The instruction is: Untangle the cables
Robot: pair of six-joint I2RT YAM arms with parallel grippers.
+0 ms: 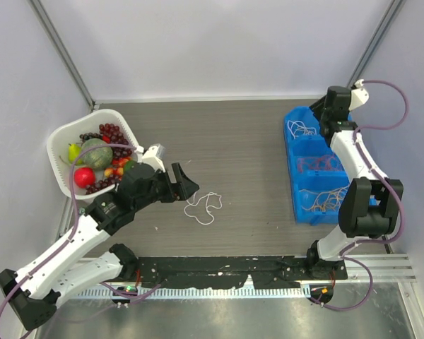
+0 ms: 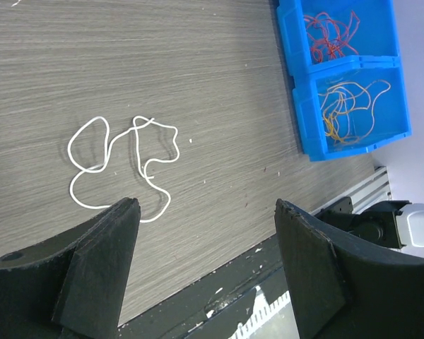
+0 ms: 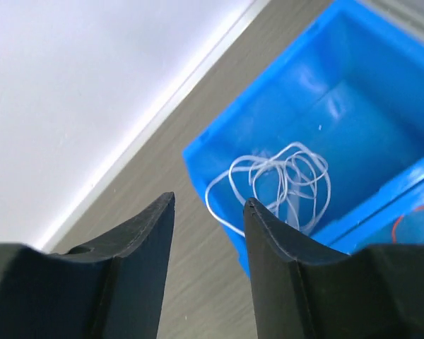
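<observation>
A loose white cable (image 1: 203,207) lies in loops on the grey table, also seen in the left wrist view (image 2: 120,159). My left gripper (image 1: 187,185) hovers just left of it, open and empty (image 2: 206,206). A blue bin (image 1: 294,185) at the right holds sorted cables: white ones (image 1: 302,129) in the far compartment, red ones (image 1: 318,164) in the middle, orange and yellow ones (image 1: 324,200) nearest. My right gripper (image 1: 321,119) hangs over the far compartment, open (image 3: 208,201) with nothing between its fingers. Below it lie the white cables (image 3: 283,176), one strand draped over the bin's rim.
A white basket (image 1: 60,141) full of fruit stands at the left edge, right behind my left arm. A black rail (image 1: 219,268) runs along the table's near edge. Grey walls close in the back and both sides.
</observation>
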